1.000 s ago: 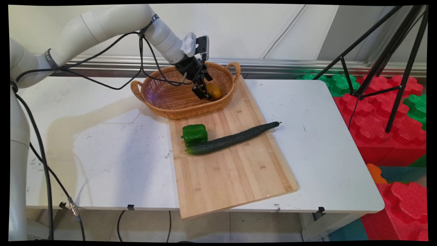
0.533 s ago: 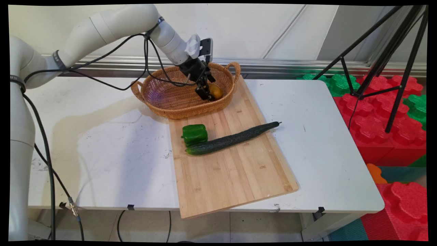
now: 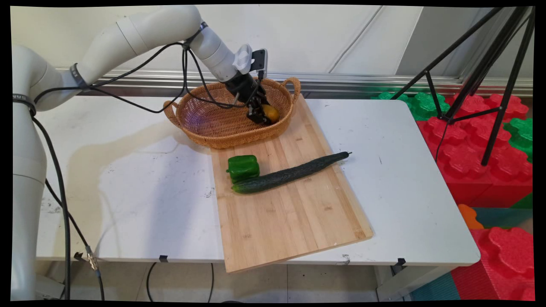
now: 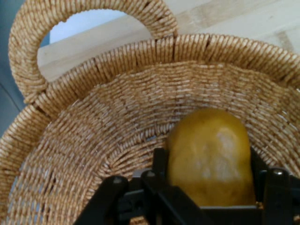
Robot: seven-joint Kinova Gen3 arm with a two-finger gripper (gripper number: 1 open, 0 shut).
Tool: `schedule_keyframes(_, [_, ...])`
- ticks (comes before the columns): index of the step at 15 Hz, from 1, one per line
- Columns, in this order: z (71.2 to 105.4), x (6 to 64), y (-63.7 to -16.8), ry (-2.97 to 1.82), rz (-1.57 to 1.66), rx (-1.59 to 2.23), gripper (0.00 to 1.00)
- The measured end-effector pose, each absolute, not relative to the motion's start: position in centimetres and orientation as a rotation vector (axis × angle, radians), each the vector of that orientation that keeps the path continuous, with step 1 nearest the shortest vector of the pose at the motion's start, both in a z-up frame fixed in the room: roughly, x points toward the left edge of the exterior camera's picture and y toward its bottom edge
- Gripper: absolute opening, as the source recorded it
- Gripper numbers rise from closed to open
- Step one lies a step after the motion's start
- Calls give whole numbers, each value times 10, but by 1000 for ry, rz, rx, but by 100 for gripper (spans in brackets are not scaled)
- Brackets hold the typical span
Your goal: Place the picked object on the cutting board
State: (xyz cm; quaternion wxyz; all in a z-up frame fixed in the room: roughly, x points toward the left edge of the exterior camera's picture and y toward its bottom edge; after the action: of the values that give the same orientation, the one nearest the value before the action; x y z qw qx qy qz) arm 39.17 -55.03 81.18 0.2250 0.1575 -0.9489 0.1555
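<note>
My gripper (image 3: 261, 116) reaches down into the right end of a woven wicker basket (image 3: 222, 137) at the table's back. Its two fingers (image 4: 160, 161) have closed on either side of a yellow-brown potato (image 3: 272, 113) that lies on the basket's floor. In the hand view the potato (image 4: 208, 140) fills the gap between them, close against both, with the basket's wall and handle (image 4: 28, 56) beyond. The hand view's gripper (image 4: 208, 159) shows only its linkage and finger sides.
The basket's right end rests on a wooden cutting board (image 3: 290, 213). A green bell pepper (image 3: 243, 167) and a long cucumber (image 3: 290, 173) lie side by side on the board. A black tripod (image 3: 490, 85) and red and green foam blocks (image 3: 482, 162) stand right of the table.
The gripper has moved right and a little lower inside the basket, from beside the potato to straddling it. The potato, pepper and cucumber have stayed put.
</note>
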Motion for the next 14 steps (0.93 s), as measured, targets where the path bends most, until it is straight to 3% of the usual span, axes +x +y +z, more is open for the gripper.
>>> schedule_keyframes(14, [846, 419, -527, -2506, 412, 653, 0])
